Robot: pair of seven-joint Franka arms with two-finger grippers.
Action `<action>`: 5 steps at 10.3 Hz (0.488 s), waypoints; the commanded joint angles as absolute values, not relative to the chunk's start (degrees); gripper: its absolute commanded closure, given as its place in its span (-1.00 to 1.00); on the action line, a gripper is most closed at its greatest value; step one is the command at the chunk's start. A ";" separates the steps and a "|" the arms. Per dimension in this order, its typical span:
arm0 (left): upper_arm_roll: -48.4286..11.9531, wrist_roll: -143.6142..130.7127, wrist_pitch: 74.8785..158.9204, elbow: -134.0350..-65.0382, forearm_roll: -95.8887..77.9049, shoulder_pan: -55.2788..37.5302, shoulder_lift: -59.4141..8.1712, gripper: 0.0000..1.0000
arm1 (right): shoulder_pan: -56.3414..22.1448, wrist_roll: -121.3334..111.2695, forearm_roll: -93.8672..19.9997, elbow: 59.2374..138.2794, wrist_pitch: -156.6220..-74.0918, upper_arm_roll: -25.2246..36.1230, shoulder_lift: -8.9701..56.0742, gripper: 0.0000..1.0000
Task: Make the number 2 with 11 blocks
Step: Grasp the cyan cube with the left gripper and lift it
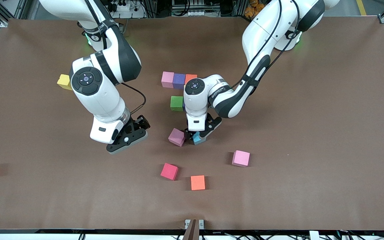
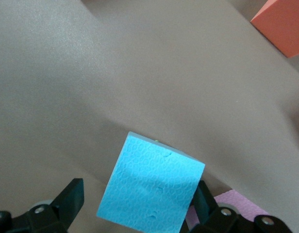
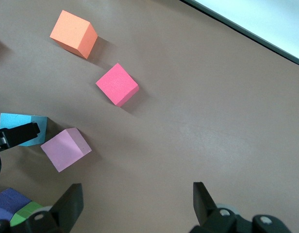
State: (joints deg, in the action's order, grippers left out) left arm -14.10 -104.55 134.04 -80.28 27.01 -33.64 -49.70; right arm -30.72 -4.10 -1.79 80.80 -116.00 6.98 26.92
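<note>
The spread fingers [image 2: 72, 196] of the left gripper [image 1: 198, 135] are being held around the light blue block [image 1: 198, 138], which is lying just beside a mauve block [image 1: 177, 137]. The right gripper [image 1: 127, 137], fingers spread, is being held over bare table [image 1: 312, 133] toward the right arm's end from the mauve block.

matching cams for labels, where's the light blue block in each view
front view: light blue block on the table, between the left hand's fingers.
left wrist view: large, low in the picture, between the open fingers.
right wrist view: at the picture's edge.
shared landmark: the mauve block beside it.
</note>
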 commanded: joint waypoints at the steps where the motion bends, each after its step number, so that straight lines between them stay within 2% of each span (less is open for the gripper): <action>1: -13.80 -104.06 134.21 -79.80 26.28 -33.93 -49.83 -1.00 | -30.15 -2.99 -0.53 79.28 -115.66 6.33 27.60 -1.00; 2: -13.80 -104.41 134.21 -79.80 26.37 -33.93 -49.92 -1.00 | -30.15 -2.99 -0.53 79.28 -115.58 6.33 27.60 -1.00; 3: -13.80 -104.50 134.21 -79.80 26.11 -33.93 -49.92 -0.18 | -30.15 -2.99 -0.53 79.28 -115.66 6.33 27.60 -1.00; 4: -13.71 -104.50 134.21 -79.80 25.93 -33.84 -49.92 0.76 | -30.15 -2.99 -0.53 79.28 -115.58 6.33 27.60 -1.00; 5: -13.71 -104.59 134.21 -79.89 26.01 -33.92 -49.92 1.00 | -30.15 -2.99 -0.53 79.36 -115.58 6.33 27.60 -1.00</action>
State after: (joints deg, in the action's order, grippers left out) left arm -14.06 -104.55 134.04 -80.27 27.01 -33.65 -49.70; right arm -30.72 -4.10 -1.79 80.76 -116.04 6.98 26.93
